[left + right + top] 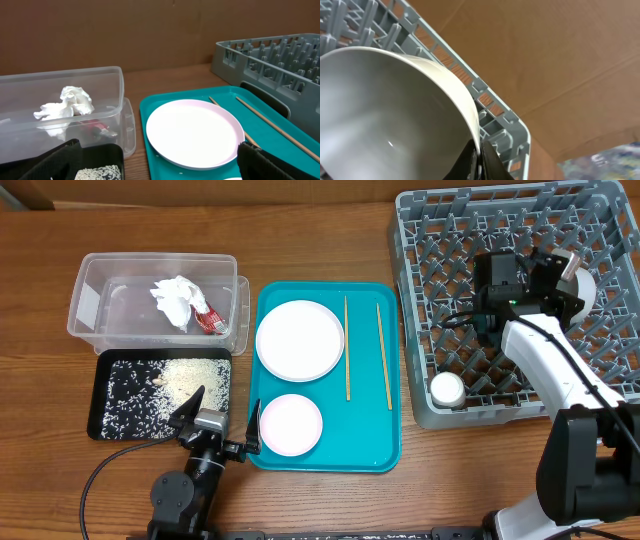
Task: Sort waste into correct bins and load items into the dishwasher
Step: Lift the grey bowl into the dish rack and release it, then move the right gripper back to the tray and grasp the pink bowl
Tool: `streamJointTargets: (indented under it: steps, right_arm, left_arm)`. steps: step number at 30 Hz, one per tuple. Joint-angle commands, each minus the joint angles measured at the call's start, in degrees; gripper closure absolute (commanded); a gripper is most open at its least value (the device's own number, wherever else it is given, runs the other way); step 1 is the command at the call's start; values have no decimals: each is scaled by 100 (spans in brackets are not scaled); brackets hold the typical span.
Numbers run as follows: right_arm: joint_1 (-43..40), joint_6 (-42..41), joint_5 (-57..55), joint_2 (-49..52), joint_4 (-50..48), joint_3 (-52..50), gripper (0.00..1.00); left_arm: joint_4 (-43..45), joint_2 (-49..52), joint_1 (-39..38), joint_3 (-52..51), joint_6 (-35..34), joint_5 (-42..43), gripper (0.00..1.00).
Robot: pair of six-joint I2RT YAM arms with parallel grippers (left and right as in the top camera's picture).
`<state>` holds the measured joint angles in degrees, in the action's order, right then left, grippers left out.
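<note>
The crumpled napkin (175,300) and the red packet (208,320) lie in the clear tub (90,280). Rice grains (190,380) lie in the black tray (110,395). The large plate (299,340), the small plate (291,424) and two chopsticks (347,345) lie on the teal tray. My right gripper (481,160) is shut on the rim of the pale bowl (385,110), holding it tilted over the grey dish rack (440,240) near its far right side. My left gripper (220,430) is open and empty, raised between the black tray and the small plate.
The teal tray (380,440) sits between the bins and the rack. A small white round object (447,389) stands in the rack's near left corner. In the left wrist view the tub (100,80), napkin (67,102) and large plate (192,131) lie ahead.
</note>
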<state>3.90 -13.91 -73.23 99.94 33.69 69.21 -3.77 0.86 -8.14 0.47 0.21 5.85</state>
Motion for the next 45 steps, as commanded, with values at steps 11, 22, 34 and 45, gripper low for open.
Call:
streamJointTargets:
  steps: [11, 22, 34, 45]
  right_arm:
    - [431, 236, 439, 271, 337, -26, 92]
    - [1504, -1082, 2229, -229, 1744, 304, 47]
    - [3639, -1440, 8533, -824, 1926, 400, 38]
    - [4522, -3283, 8102, 494, 1615, 160, 49]
  left_arm:
    - [-7, -55, 35, -20, 70, 81, 0]
    - [-7, -55, 35, -20, 68, 81, 0]
    - [-7, -55, 35, -20, 68, 81, 0]
    - [-7, -55, 35, -20, 68, 81, 0]
